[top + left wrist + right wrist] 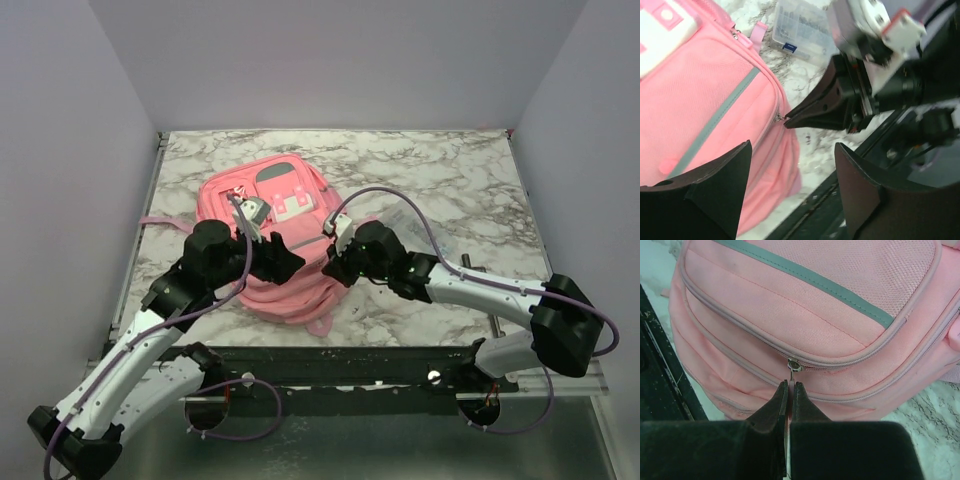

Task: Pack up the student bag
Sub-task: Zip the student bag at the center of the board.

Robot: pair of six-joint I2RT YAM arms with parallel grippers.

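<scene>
Your view: white marble-pattern tabletop point(440, 170), grey veins all over. Plain pale lilac back wall point(340, 60), left wall point(60, 150) and right wall point(590, 120) box you in. Black rail point(340, 362) along near edge. Light soft, even.

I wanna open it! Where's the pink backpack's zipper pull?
In the right wrist view's centre, the small metal zipper pull sits on the soft pink fabric backpack, pinched by the right gripper.
</scene>
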